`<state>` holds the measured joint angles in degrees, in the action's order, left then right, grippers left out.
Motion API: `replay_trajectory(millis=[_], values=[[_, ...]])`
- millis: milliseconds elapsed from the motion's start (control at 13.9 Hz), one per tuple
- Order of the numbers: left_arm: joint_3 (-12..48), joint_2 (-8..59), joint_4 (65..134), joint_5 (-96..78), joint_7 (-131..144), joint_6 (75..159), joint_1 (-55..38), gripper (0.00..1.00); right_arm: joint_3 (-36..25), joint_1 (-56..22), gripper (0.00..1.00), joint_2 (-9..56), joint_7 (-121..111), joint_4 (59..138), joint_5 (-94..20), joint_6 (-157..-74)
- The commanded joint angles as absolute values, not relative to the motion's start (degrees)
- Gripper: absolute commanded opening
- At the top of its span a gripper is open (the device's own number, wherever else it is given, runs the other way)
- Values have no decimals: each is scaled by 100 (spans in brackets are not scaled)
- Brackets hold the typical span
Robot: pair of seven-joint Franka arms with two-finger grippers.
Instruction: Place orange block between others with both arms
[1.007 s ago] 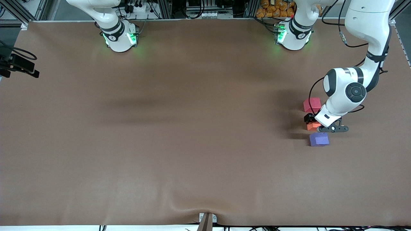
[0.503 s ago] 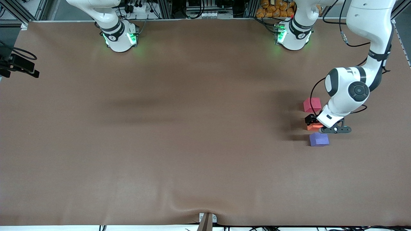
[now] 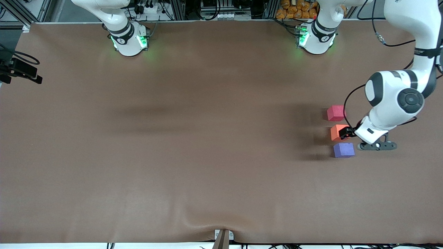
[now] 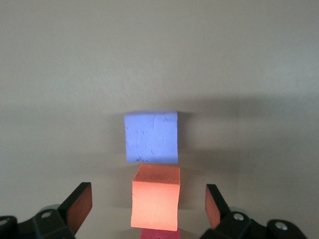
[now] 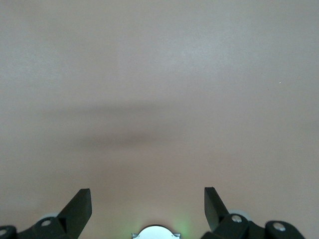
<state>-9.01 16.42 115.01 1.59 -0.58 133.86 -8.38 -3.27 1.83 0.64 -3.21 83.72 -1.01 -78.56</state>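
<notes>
The orange block (image 3: 337,132) sits on the brown tabletop (image 3: 193,138) between the pinkish-red cube (image 3: 335,113), which lies farther from the front camera, and the purple-blue cube (image 3: 343,150), which lies nearer, all three apart. The left tool (image 4: 148,206) hangs just beside the row, jaws spread wide and empty. The right tool (image 5: 147,206) waits open above bare tabletop.

On the brown table (image 3: 193,145) sit a pinkish-red cube (image 3: 335,113), orange block (image 3: 337,132) and purple-blue cube (image 3: 343,150).
</notes>
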Motion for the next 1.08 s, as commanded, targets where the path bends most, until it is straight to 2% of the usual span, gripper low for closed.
replay_trajectory(millis=[0, 216, 647, 791, 1007], values=[[-870, 1626, 11145, 105, -149, 13131, -756, 100, -246, 299, 100, 18, -369, 8402, -26, -7822], [-861, 1644, 10558, 123, -141, 12553, -721, 100, -246, 290, 100, 26, -378, 8402, -18, -7822], [-730, 1425, 8879, 185, -141, 10778, -589, 100, -246, 290, 100, 26, -378, 8402, -18, -7822], [-511, 1196, 8667, 150, -132, 10268, -414, 100, -246, 290, 100, 26, -378, 8402, -18, -7822], [-475, 775, 8613, 123, -132, 9950, -404, 100, -246, 290, 100, 26, -387, 8402, -18, -7822]])
